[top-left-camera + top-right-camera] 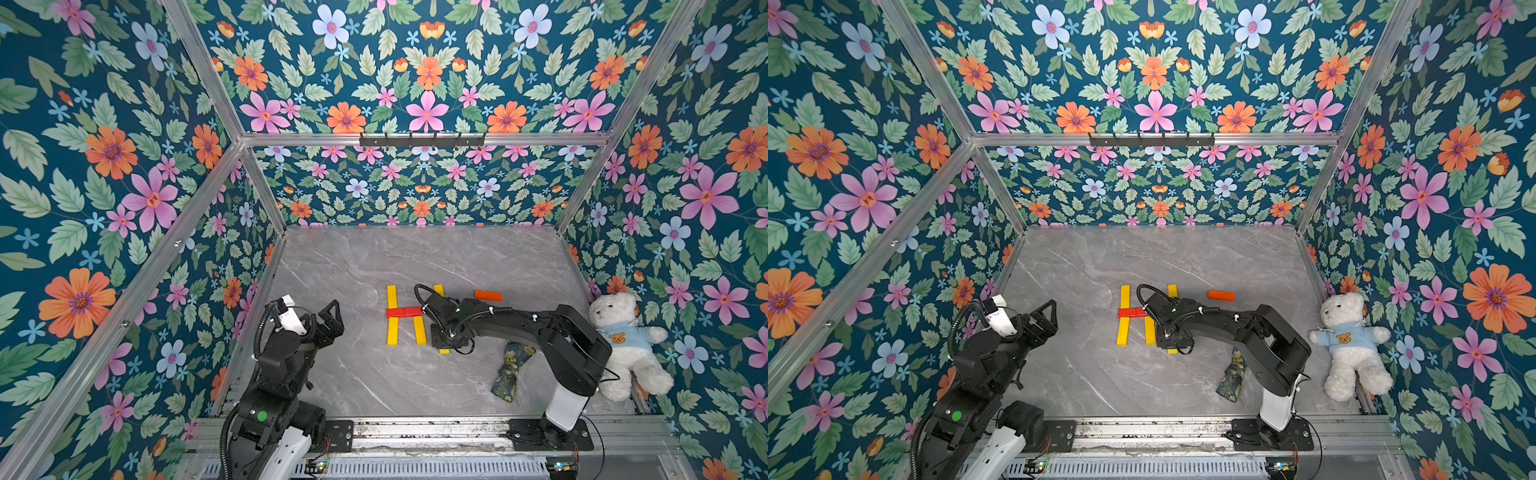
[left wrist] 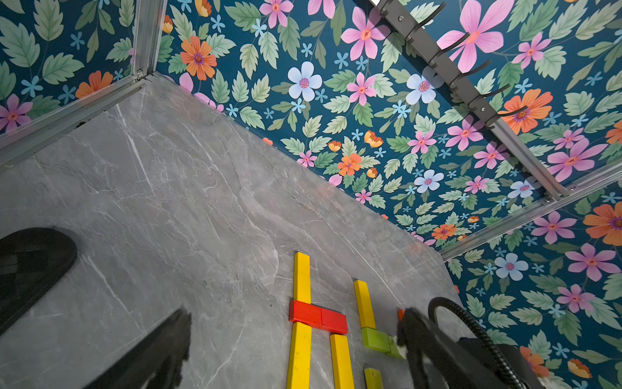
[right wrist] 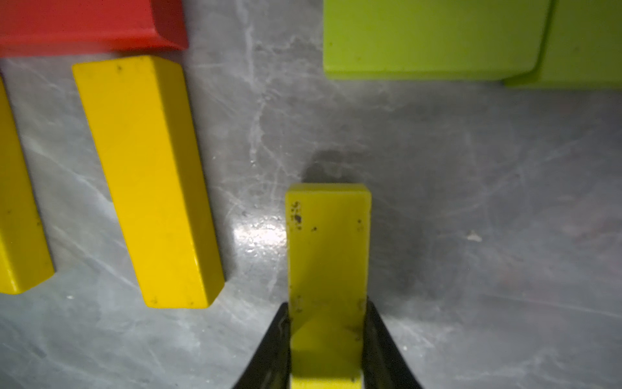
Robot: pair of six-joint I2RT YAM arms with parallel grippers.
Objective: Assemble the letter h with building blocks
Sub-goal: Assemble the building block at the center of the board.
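h on the bench: the letter h (image 1: 405,316) lies flat near the middle of the bench (image 1: 365,257). it has a long yellow upright (image 1: 391,314), a red crossbar (image 1: 404,311) across it, and a shorter yellow leg (image 1: 419,330) dropping from the crossbar's other end.
second group: just beside that leg, a yellow bar (image 2: 364,303) meets lime-green blocks (image 2: 380,340) set crosswise. the right arm hides much of this group in both top views.
right gripper: the right gripper (image 3: 327,304) is clamped on the rear end of a yellow block (image 3: 328,242), one finger on each long side, low over the bench. i cannot tell whether the block touches the surface.
why held so: gripping the tail leaves the front end free and in sight. that end can then be lined up with the lime-green blocks, which it points at but does not touch.
left gripper: the left gripper (image 1: 332,321) hangs raised at the left side, well apart from the blocks. its fingers (image 2: 33,266) are spread with nothing between them, and it is probably parked out of the way.
spare: an orange block (image 1: 488,295) lies alone beyond the right arm.
step, as i judge it: setting a lower piece for a second figure.
risk: the shorter yellow leg is near the held block, so a sideways slip could knock the letter h out of line.
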